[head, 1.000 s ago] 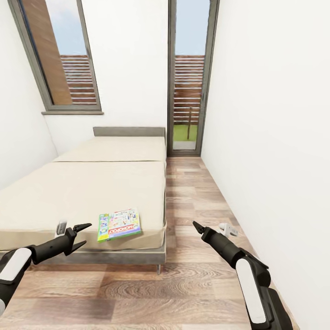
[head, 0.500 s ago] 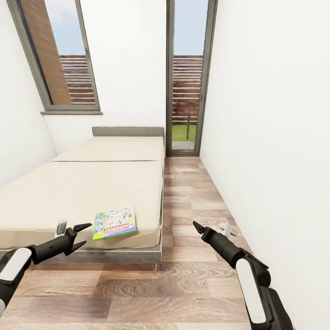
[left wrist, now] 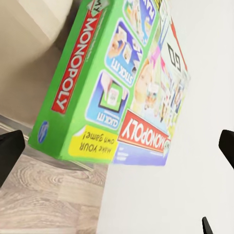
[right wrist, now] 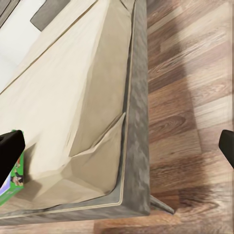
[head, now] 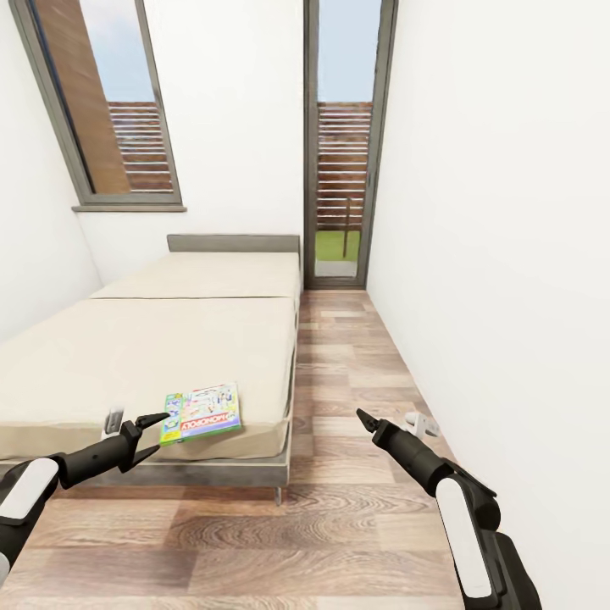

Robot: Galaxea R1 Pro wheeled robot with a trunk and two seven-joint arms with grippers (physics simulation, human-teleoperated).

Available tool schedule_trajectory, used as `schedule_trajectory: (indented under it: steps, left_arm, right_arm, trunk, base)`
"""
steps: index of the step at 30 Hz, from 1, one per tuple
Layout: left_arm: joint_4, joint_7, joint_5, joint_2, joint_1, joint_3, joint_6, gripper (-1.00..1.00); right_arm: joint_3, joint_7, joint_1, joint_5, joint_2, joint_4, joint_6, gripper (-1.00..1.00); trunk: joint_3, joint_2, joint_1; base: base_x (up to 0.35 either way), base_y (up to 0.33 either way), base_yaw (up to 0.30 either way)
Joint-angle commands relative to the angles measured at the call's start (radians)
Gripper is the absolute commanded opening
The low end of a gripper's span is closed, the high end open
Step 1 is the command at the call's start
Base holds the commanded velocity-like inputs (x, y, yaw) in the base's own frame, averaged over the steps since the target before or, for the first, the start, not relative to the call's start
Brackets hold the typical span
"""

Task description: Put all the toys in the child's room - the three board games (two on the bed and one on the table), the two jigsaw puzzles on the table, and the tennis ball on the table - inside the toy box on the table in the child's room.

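Observation:
One Monopoly board game, a flat green and white box, lies on the near right corner of the cream bed. My left gripper hangs open just left of the box, level with the mattress edge; in the left wrist view the box sits close ahead between the spread fingers. My right gripper is open over the wooden floor, to the right of the bed, holding nothing. Its wrist view looks down on the bed corner and a sliver of the box. The table, toy box, jigsaw puzzles and tennis ball are out of view.
A wooden floor aisle runs between the bed and the white wall on the right, up to a tall glass door. A window stands above the bed's head end. The bed has a grey frame and headboard.
The whole view has shifted, so bed and Monopoly box sit a little further left in the picture and closer to my left gripper. Both grippers keep their pose and stay open.

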Motion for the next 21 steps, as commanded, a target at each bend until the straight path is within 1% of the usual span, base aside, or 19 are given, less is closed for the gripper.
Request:
schedule_trajectory:
  steps: [1, 21]
  left_arm:
    - [0.0, -0.004, -0.004, 0.0, -0.001, 0.003, 0.006, 1.0]
    - [0.001, -0.005, -0.004, 0.001, -0.001, 0.004, 0.006, 1.0]
  right_arm:
    - [-0.003, 0.006, -0.001, 0.0, 0.001, -0.001, 0.006, 1.0]
    - [-0.003, 0.006, -0.001, -0.001, 0.001, -0.001, 0.006, 1.0]
  trunk:
    - [-0.001, 0.0, 0.0]
    - [-0.001, 0.0, 0.0]
  base:
    - [0.0, -0.07, 0.0]
    - [0.0, -0.008, 0.0]
